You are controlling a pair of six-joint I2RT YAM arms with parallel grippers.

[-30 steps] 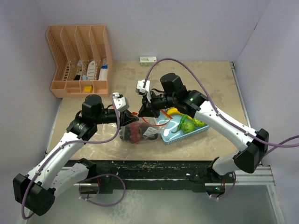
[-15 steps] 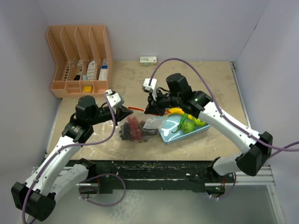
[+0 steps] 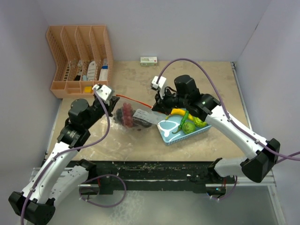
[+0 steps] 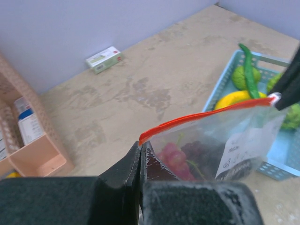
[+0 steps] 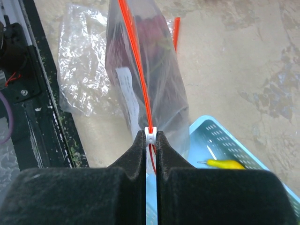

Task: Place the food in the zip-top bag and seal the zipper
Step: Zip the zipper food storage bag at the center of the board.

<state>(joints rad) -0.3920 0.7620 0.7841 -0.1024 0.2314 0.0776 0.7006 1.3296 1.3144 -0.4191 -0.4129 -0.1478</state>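
A peach slotted rack (image 3: 79,58) stands at the table's far left corner with small packets in its slots; a light-blue basket (image 3: 168,137) lies right of centre under the right arm, just beside the bag (image 3: 140,121). The clear bag hangs between the two arms, its lower part above the table, with dark red grapes (image 3: 126,115) and a white label inside. The zipper (image 3: 135,101) is stretched taut from the left gripper (image 3: 112,99), clamped shut on its left corner, to the right gripper (image 3: 157,104), pinched shut on its other end at a small white slider (image 5: 150,136). A yellow chili pepper (image 3: 177,112), a green pepper (image 3: 183,121) and round green fruits (image 3: 189,126) sit in the basket; a small box (image 3: 148,60) lies at the far edge. The table (image 3: 211,79) is mottled beige; plain lilac-grey walls (image 3: 187,28) close it in.
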